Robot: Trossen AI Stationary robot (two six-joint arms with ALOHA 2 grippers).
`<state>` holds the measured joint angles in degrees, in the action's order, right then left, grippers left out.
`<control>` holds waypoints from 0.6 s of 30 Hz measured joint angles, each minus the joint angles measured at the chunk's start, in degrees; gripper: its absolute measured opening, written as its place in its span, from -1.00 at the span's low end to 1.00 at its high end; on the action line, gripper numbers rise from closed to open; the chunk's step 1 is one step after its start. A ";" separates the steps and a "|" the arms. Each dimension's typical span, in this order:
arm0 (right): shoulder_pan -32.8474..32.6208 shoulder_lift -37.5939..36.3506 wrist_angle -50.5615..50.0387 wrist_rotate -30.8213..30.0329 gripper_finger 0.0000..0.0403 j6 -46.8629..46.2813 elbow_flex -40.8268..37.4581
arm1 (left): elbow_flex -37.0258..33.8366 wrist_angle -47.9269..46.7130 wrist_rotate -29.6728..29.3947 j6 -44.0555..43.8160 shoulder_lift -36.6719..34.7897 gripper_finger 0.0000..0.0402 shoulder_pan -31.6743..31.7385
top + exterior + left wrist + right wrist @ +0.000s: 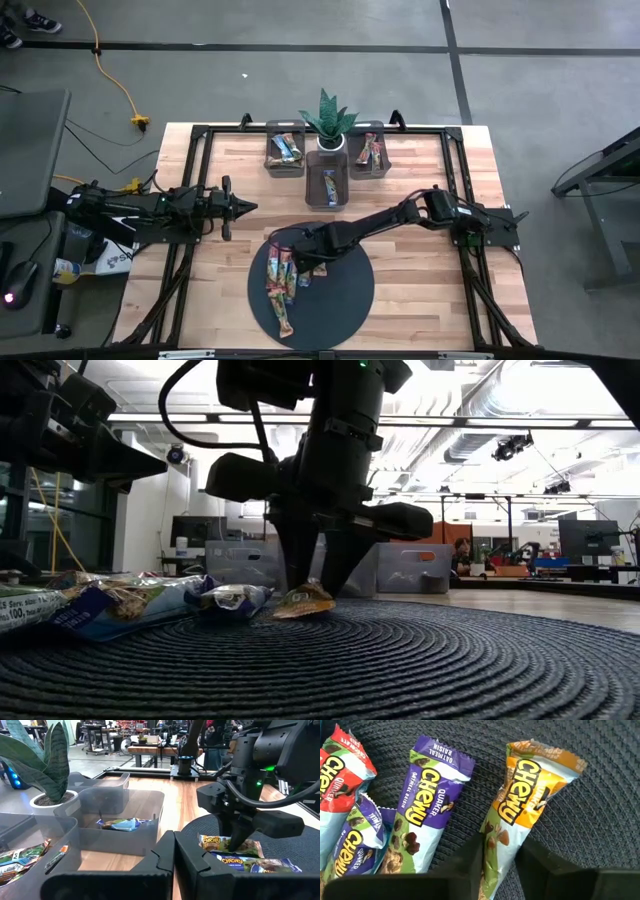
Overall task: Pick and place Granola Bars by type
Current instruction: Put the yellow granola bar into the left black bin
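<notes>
Granola Bars (420, 815) on the mat (600, 820): my right gripper (499, 857) pinches the orange bar (520, 810); next, lift toward the bins (327, 178).

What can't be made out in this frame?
- High view: right gripper covers the orange-topped bar; its grasp cannot be judged there.
- Right wrist view: that bar's lower end is hidden by the fingers.
- High view: bar types in the bins are too small to read.

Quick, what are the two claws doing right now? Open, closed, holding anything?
Right gripper: down on the dark round mat, closed on the orange-wrapped granola bar.
Left gripper: waiting off the mat's left side, closed, holding nothing.
</notes>
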<state>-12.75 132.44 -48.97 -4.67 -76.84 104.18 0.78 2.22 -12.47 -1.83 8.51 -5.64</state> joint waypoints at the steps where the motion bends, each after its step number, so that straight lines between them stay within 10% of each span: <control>1: 0.00 0.00 0.04 0.40 -0.59 0.26 0.00 | 0.02 0.02 0.00 0.00 0.00 -0.99 0.00; 18: -0.04 -5.03 5.17 2.68 -0.81 3.83 -0.20 | 0.00 -0.02 0.00 0.00 0.00 -0.99 0.01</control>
<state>-12.80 127.41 -43.80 -2.00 -73.01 103.98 0.78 2.20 -12.47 -1.83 8.51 -5.63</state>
